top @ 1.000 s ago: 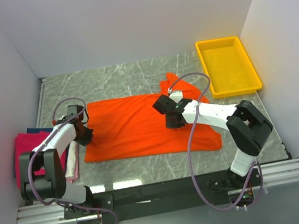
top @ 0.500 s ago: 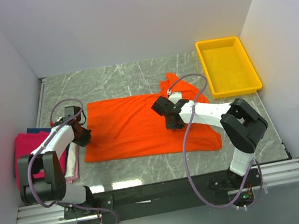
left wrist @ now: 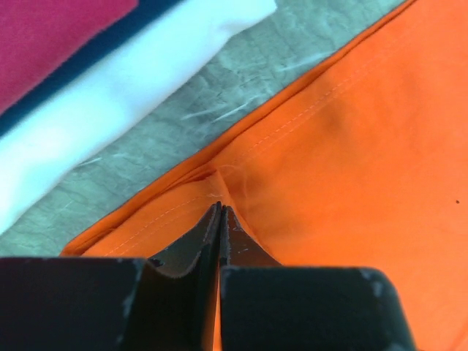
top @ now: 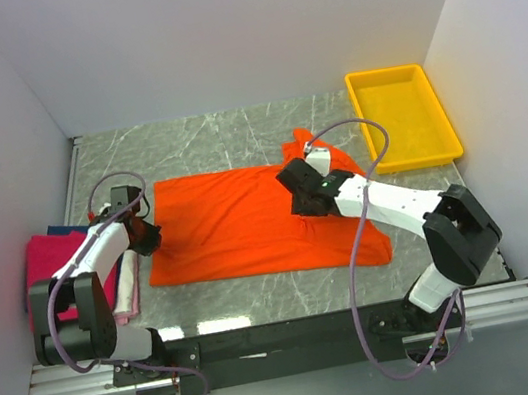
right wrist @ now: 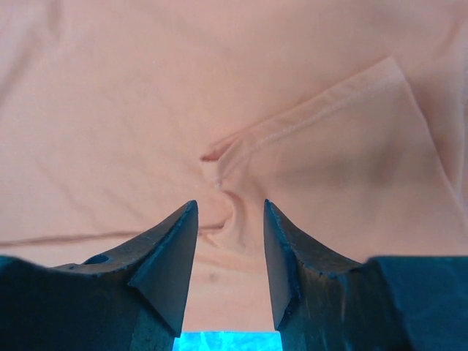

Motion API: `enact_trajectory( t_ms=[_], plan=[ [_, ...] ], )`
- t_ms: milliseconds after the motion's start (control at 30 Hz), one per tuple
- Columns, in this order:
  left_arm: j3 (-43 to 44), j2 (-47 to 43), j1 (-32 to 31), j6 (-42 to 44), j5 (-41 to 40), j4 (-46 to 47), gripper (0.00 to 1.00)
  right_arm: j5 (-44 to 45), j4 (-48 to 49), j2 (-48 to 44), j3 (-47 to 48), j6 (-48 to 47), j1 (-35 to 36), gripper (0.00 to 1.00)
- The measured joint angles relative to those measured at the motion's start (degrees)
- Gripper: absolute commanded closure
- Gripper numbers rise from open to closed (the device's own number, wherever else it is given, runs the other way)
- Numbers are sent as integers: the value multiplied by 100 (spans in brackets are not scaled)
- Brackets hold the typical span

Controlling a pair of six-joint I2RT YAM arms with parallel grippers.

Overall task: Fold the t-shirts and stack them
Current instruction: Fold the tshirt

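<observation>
A bright orange t-shirt (top: 239,227) lies spread flat across the middle of the table. At its left hem, my left gripper (top: 146,239) is shut on a pinch of the orange cloth (left wrist: 351,146), which puckers up at the tips of the gripper (left wrist: 221,208). My right gripper (top: 296,197) hovers over the shirt's right part, near the sleeve. It is open (right wrist: 230,206), with nothing between the jaws and a small wrinkle of cloth (right wrist: 227,183) beneath. Folded t-shirts are stacked at the left: magenta-pink (top: 52,263), dark blue (top: 67,230) and pale (top: 128,281).
A yellow plastic tray (top: 403,118) stands at the back right, beside the right wall. White walls close in the marble table (top: 204,142) on three sides. The folded stack overhangs the table's left edge beside my left arm.
My right gripper has opened, let go of the orange cloth and risen slightly. My left gripper stays shut at the hem, hardly moved.
</observation>
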Motion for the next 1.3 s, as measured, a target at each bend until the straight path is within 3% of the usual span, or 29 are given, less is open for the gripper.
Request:
enact_trajectory(
  t_ms=[267, 633, 833, 1167, 1300],
  plan=[
    [-42, 0, 0, 92, 179, 98, 94, -68, 168, 286, -59, -98, -356, 53],
    [-42, 11, 0, 131, 232, 127, 94, -177, 452, 426, -424, -511, -1700, 54],
    [79, 116, 0, 133, 236, 81, 94, -437, 796, 734, -424, -739, -1969, 54],
    [634, 361, 0, 138, 238, 37, 94, -645, 1040, 1040, -334, -826, -2135, 67],
    [669, 407, 0, 142, 240, 24, 94, -667, 1064, 1040, -334, -826, -2138, 93]
  ],
)
